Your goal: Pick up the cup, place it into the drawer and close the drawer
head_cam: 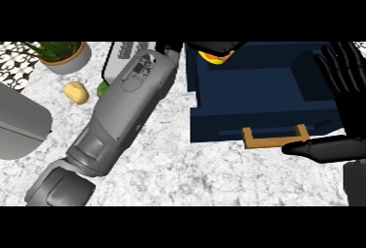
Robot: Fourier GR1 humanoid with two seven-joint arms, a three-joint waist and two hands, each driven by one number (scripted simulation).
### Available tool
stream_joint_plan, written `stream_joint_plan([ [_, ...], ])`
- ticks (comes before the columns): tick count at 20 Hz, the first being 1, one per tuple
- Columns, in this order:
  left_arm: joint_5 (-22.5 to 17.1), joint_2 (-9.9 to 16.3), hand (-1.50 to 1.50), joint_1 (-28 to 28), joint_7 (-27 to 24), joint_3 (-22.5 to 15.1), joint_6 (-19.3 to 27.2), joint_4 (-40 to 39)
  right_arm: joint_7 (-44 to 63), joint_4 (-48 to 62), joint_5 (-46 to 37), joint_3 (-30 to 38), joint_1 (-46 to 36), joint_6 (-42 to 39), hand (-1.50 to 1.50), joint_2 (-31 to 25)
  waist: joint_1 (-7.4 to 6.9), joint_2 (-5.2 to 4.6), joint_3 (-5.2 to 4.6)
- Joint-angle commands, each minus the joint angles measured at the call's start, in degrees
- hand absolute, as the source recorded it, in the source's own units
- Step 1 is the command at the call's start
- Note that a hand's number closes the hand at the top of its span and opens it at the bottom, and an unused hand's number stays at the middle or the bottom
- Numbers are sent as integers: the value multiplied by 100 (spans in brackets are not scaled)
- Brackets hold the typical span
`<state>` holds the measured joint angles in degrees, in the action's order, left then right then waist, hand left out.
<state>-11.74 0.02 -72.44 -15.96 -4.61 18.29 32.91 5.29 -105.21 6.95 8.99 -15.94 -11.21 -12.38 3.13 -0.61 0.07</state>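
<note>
The cup (215,58) is yellow and orange and shows only in part, at the far left corner of the open navy drawer (257,82). My left hand (212,47) is curled over it from above, at the top edge of the view, and hides most of it. My left forearm (121,106) runs diagonally across the counter up to that hand. I cannot tell whether the cup touches the drawer's floor. My right hand (352,97) stands open at the drawer's right side, fingers up, with its thumb (322,147) lying just right of the wooden handle (275,139).
A potted plant (66,55) stands at the far left. A yellow potato-like item (76,92) and a small green thing (103,89) lie beside my left forearm. A grey appliance (123,54) sits behind it. A grey rounded object (20,126) lies at the left edge.
</note>
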Motion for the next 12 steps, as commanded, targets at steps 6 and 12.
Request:
stream_joint_plan([
  [6, -419, -2, 150, -520, 256, -779, -63, -1388, -107, 348, 143, 24, -304, -194, -150, -86, 324, -106, 7],
  [12, -547, -2, 150, -373, 520, -1387, -333, -1635, -116, 259, 61, -286, -498, -270, -150, 5, 706, -186, 8],
])
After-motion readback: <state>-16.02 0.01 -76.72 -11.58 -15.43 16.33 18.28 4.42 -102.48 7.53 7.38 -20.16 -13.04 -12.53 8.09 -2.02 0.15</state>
